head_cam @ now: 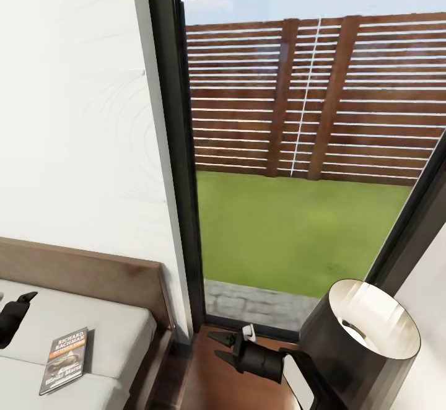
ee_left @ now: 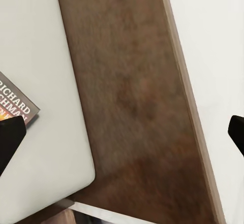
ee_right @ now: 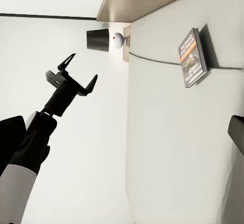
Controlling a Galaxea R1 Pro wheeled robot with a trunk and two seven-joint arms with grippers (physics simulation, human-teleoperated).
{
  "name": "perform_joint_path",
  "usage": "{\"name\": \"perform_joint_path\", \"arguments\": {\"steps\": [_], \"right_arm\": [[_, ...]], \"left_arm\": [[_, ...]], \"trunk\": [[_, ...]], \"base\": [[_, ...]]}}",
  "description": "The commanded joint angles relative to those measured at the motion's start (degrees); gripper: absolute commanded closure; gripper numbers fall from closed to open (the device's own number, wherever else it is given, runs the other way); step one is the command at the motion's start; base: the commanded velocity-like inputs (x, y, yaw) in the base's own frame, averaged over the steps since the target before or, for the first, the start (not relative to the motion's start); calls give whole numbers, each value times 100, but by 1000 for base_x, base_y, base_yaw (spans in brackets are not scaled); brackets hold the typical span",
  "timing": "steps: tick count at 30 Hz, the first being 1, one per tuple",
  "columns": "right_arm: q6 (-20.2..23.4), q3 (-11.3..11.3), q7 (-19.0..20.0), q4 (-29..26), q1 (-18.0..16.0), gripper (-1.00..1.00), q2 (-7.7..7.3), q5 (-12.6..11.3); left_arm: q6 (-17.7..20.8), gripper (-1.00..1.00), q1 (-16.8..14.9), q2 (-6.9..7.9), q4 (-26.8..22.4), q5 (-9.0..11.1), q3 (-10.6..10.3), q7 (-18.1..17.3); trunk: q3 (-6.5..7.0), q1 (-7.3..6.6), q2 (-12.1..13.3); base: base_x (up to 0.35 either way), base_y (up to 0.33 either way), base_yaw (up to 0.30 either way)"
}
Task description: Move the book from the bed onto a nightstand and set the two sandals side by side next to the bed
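Low at the left of the head view: book [head_cam: 65, 360], flat on the pale mattress of the bed [head_cam: 118, 326], cover up, close to the brown headboard [head_cam: 80, 267]. At the far left edge, just above and left of the book and apart from it: a black piece of the left gripper [head_cam: 15, 312], too little of it there to judge its opening. Bottom centre: right gripper [head_cam: 218, 347], spread wide with nothing between the fingers, over a dark wood top [head_cam: 198, 385] and just beside the black lamp [head_cam: 365, 335] at lower right. Behind, filling the upper right: tall window [head_cam: 297, 150] with a slatted fence and lawn outside. From the right wrist view, what the head view cannot give: the whole left gripper, fingers splayed wide and empty, off to one side of the book on the mattress, plus a second lamp [ee_right: 104, 39] beyond the bed. From the left wrist view: only a corner of the book, the mattress edge, the headboard, and two dark fingertips [ee_left: 10, 138] far apart at the picture's edges.
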Motion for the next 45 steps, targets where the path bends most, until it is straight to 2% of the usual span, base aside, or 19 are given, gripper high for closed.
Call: {"name": "perform_joint_path", "arguments": {"steps": [1, 24, 33, 38, 45], "right_arm": [[30, 4, -4, -2, -4, -100, -2, -27], [30, 4, -4, -2, -4, -100, -3, -27], [30, 4, -4, -2, -4, -100, -2, -27], [34, 4, -4, -2, -4, -100, 0, -27], [34, 4, -4, -2, -4, -100, -1, -27]], "left_arm": [[37, -100, -7, -3, -3, 28, 18, -1], [29, -100, -7, -48, -3, 28, 18, -1], [29, -100, -7, -117, -11, 28, 18, -9], [29, -100, -7, -134, -12, 28, 18, -9], [28, -100, -7, -137, -12, 28, 18, -17]], "trunk": [[-9, 2, -8], [403, -503, 914], [403, -503, 914], [493, -613, 1115], [493, -613, 1115]], "base": [[0, 0, 0], [0, 0, 0], [0, 0, 0], [0, 0, 0], [0, 0, 0]]}}
